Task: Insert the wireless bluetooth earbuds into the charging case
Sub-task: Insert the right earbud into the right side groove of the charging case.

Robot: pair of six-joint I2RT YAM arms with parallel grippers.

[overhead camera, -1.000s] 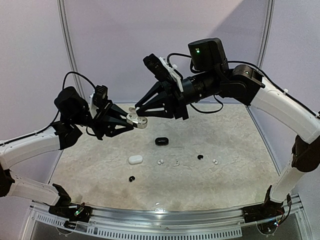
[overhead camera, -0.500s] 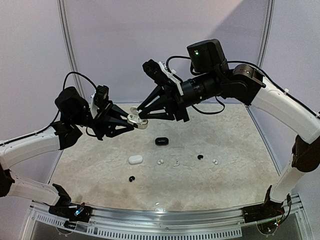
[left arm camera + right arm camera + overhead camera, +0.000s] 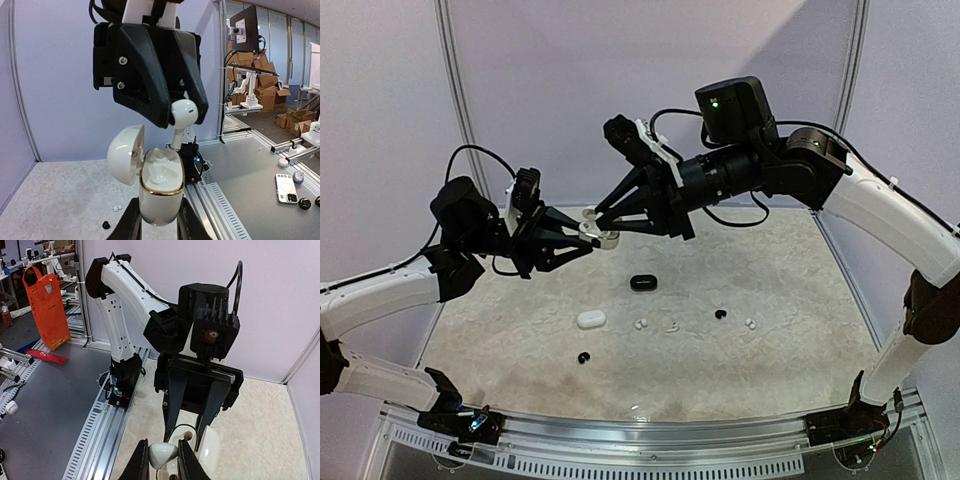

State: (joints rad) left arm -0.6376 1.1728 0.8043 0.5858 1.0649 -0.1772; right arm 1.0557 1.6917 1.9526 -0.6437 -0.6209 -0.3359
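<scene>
My left gripper [image 3: 586, 238] is shut on an open white charging case with a gold rim [image 3: 160, 192]; its lid [image 3: 126, 155] hangs open to the left. My right gripper [image 3: 592, 214] is shut on a white earbud [image 3: 184, 112], held just above the case's open top with its stem pointing down toward it. In the right wrist view the earbud [image 3: 163, 455] sits between my fingers over the case [image 3: 196, 434]. Other earbuds lie on the table: white ones [image 3: 640, 324] [image 3: 672, 326] [image 3: 750, 323] and black ones [image 3: 720, 315] [image 3: 584, 357].
A closed white case [image 3: 590, 319] and a black case [image 3: 643, 283] lie on the speckled table [image 3: 790, 370]. Metal rails run along the near edge [image 3: 650, 440]. White walls enclose the back and sides.
Both grippers have stayed at about the same height. The right gripper has turned a little and brought the earbud closer over the open case. Things on the table have not moved.
</scene>
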